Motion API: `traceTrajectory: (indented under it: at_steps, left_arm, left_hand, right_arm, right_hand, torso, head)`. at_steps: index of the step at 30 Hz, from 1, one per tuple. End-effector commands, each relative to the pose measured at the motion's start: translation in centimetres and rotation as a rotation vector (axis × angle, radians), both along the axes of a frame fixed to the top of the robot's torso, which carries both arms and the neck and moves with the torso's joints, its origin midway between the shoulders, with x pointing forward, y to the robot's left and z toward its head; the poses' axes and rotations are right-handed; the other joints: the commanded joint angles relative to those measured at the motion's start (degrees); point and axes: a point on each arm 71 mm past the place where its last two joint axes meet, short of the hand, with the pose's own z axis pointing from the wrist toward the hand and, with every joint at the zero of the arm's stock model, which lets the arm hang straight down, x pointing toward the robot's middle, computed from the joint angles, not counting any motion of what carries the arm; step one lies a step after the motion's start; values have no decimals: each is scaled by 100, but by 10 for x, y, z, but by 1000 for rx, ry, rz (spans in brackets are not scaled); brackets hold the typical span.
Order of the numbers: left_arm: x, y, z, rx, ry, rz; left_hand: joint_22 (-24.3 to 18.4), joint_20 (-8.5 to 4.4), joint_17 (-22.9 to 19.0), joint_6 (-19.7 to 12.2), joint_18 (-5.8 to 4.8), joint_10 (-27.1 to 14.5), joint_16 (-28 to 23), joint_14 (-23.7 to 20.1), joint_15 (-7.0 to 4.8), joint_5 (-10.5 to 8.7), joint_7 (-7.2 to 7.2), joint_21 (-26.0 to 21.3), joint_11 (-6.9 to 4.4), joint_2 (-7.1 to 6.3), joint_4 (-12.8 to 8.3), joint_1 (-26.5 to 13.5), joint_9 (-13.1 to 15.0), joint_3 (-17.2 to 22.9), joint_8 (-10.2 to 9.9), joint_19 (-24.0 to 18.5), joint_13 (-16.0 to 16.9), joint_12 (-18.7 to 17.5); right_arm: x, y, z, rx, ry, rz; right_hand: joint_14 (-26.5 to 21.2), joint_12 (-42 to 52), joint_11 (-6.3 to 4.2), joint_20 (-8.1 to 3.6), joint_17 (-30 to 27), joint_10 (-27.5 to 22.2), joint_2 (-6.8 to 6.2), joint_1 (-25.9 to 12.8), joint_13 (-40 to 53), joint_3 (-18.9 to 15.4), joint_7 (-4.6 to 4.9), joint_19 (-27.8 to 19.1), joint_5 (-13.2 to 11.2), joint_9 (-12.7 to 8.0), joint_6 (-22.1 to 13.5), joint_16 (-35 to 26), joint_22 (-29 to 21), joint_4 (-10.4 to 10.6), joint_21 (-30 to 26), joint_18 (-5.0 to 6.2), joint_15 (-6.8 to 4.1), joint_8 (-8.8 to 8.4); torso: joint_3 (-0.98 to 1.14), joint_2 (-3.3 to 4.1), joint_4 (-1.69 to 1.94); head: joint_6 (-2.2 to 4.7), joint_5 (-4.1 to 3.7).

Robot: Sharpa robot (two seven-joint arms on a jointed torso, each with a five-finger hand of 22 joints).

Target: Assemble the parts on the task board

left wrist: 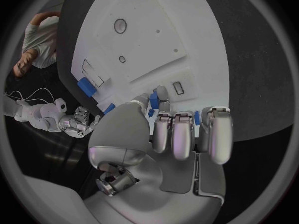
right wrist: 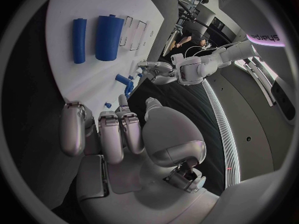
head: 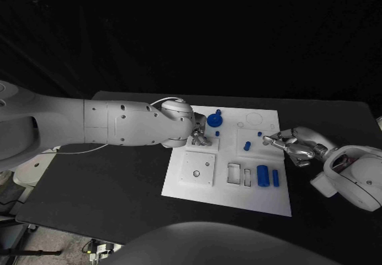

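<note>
The white task board (head: 227,190) lies in the middle of the black table. My left hand (head: 199,136) hovers fingers-down over its far left part, beside a round blue knob (head: 216,117) and a tiny blue piece (head: 217,133). In the left wrist view the left hand's fingers (left wrist: 184,134) are curled, with bits of blue (left wrist: 197,117) between them; whether they hold anything is unclear. My right hand (head: 292,144) sits at the board's right edge, fingers curled, its tips near a small blue piece (head: 260,133). A blue peg (head: 247,146) stands mid-board. Two blue cylinders (head: 268,176) lie near the right edge.
A raised square plate with holes (head: 197,167) and two rectangular slots (head: 239,174) occupy the board's near half. A faint circle outline (head: 255,118) marks the far right corner. A white cable (head: 84,148) hangs under my left arm. Bare black table (head: 111,193) surrounds the board.
</note>
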Motion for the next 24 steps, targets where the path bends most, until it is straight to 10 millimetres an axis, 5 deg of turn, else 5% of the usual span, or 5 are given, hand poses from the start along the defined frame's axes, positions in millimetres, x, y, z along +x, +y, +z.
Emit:
traceTrajectory:
  at_steps: [1,17,24]
  left_arm:
    - [-1,-1,-1,3,12,-4]
    - [-2,1,-1,-10,10,2]
    - [-3,3,0,-19,2,9]
  left_hand:
    - [1432,21,1508,24,-28,595,14,614,34,-4,6,-40,22,12,-4,-39,10,-16,-33,457,1506,-32]
    - [1424,24,1508,20,-21,595,14,614,36,18,14,-67,25,-24,10,-111,14,-55,-41,441,1506,-32]
    - [1422,37,1508,19,-20,595,14,614,49,-220,34,-72,42,-127,13,-525,25,-306,-67,439,1506,-32]
  right_arm:
    - [-1,1,-1,-5,9,14]
    - [-1,0,-2,-7,12,12]
    - [-2,-1,-2,-9,14,11]
  right_hand:
    - [598,22,27,-15,1506,596,26,43,1508,-10,37,-43,20,-9,14,20,1033,-10,-30,53,53,1]
    - [598,22,29,-14,1506,596,28,49,1508,-9,39,-51,24,-12,14,20,1030,-13,-38,55,54,1]
    - [598,22,29,-14,1506,596,28,49,1508,-9,39,-51,24,-12,14,20,1030,-13,-38,55,54,1]
  torso:
    - [-1,2,3]
    - [-4,8,0]
    - [-5,6,4]
  head:
    - [0,2]
    - [0,5]
    - [0,5]
